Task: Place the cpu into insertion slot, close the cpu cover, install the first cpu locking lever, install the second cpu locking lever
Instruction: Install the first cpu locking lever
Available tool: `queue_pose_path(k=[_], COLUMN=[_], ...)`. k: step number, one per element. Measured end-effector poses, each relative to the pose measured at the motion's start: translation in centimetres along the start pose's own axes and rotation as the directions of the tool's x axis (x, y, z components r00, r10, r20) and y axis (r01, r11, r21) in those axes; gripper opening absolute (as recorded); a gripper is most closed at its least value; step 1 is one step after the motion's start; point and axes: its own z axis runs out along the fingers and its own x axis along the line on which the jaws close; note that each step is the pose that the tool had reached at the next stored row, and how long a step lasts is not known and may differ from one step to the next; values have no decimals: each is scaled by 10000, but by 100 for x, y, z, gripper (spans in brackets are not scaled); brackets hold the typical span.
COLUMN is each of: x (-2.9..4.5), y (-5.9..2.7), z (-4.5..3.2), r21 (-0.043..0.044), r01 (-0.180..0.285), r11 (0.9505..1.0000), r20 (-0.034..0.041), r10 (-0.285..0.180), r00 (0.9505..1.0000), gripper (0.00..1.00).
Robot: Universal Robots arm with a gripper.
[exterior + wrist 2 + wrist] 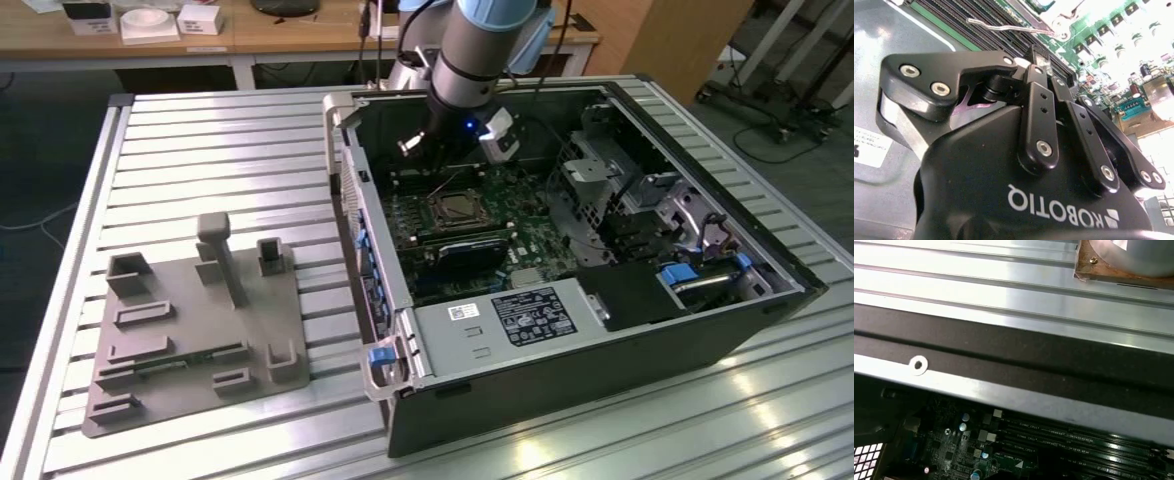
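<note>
In the exterior view the green motherboard lies inside the open computer case. On it, the cpu (pixel 461 208) shows its grey metal top inside the insertion slot (pixel 442 222). The cpu cover (pixel 437 203) looks flat around the chip. My gripper (pixel 419 147) hangs above the board, just behind the slot near the case's back wall. In the second wrist view the black fingers (pixel 1040 85) are pressed together with nothing visible between them. A thin silvery locking lever (pixel 1004 26) sticks up over the memory slots just beyond the fingertips.
A grey power supply box (pixel 514 318) fills the case's near end, and drive cages (pixel 627 190) stand on the exterior view's right. A grey fixture plate (pixel 187 330) sits on the slatted table at the left. The case's metal rim (pixel 1004 390) runs close by in the first wrist view.
</note>
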Motion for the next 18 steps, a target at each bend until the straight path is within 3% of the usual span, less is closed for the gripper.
queue_pose_path(k=[7, 13, 15, 18], x=[62, 99, 102, 104], y=[-2, -82, -84, -80], z=[-20, -39, -43, -66], r21=[-2, -1, 32, 182], r01=[1, 1, -3, -7], r11=[10000, 10000, 10000, 9998], r20=[2, 1, -5, -26], r10=[-1, -1, 3, 8], r00=[10000, 10000, 10000, 10000], gripper=[11, 11, 11, 11])
